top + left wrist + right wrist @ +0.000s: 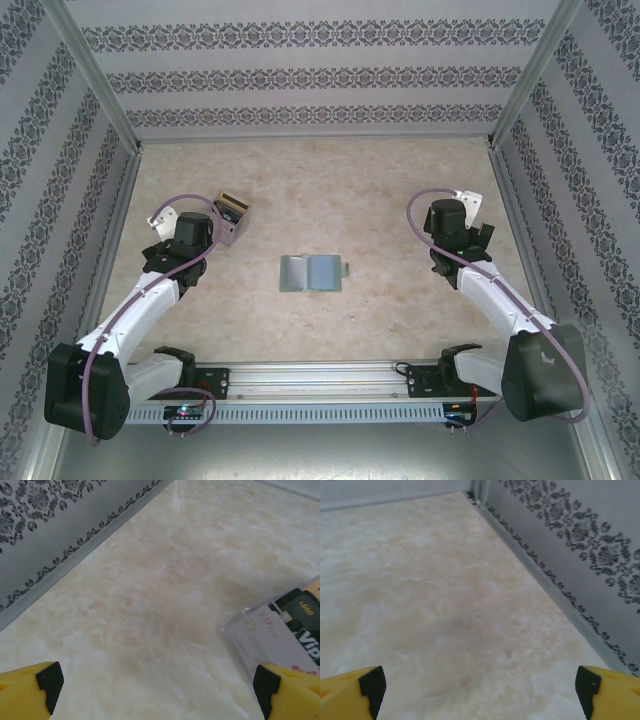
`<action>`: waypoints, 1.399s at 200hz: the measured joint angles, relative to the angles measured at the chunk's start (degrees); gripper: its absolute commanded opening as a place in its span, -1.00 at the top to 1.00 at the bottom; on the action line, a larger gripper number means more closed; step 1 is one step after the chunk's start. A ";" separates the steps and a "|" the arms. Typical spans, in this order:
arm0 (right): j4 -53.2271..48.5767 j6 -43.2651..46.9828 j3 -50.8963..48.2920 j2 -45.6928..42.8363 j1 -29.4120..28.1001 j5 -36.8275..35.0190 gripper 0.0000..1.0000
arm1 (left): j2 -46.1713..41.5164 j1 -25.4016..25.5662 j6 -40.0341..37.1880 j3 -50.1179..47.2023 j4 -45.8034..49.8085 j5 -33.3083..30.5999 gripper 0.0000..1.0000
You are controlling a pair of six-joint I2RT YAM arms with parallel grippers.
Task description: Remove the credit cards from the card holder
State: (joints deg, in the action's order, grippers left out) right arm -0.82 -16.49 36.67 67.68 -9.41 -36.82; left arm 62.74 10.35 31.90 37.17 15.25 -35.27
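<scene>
Top external view: at the left, the left arm [140, 300] bends toward the far left part of the pale marbled surface [380, 190], its wrist just beside a small clear box [232, 214] with a tan lining. The left wrist camera shows the left fingers [25, 692], yellow with black pads, spread wide with nothing between them. The box corner lies just beside the right-hand one.

Through the box's clear wall two credit cards [272, 632] show: a pale one printed "VIP" and, behind it, a black one with gold "LOGO" lettering.

At the middle of the surface, well apart from both arms, the card holder [312, 272] lies open and flat. It has two pale grey-blue panels, a centre crease and a darker grey-green edge. A small yellowish-green tab [346, 268] juts from its right side; I cannot tell whether it is a card.

At the right, the right arm [500, 300] reaches toward the right wall. The right fingers [612, 692] are likewise wide apart, holding nothing, above bare surface.
</scene>
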 measured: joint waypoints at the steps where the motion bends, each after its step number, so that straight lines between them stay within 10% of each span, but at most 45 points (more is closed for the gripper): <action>1: 0.39 0.04 -0.26 0.07 0.07 -0.22 -0.96 | 0.00 0.00 -0.13 -0.09 -0.17 0.00 -0.99; 56: 14.73 5.68 -9.33 6.05 0.31 -2.84 -0.96 | 2.67 -3.72 -12.94 -6.95 -14.97 5.09 -0.99; 151: 39.76 15.32 -14.19 10.86 2.51 14.97 -0.96 | 14.23 -4.09 -29.64 -16.39 -47.52 19.10 -0.99; 280: 51.25 15.80 -15.58 18.43 5.38 24.94 -0.96 | 26.47 -6.32 -32.44 -16.85 -65.40 24.35 -0.99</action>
State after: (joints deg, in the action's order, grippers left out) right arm 50.43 -0.69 21.08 86.11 -4.03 -11.88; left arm 89.21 4.03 -0.54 20.32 -50.15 -10.92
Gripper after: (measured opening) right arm 0.982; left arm 0.993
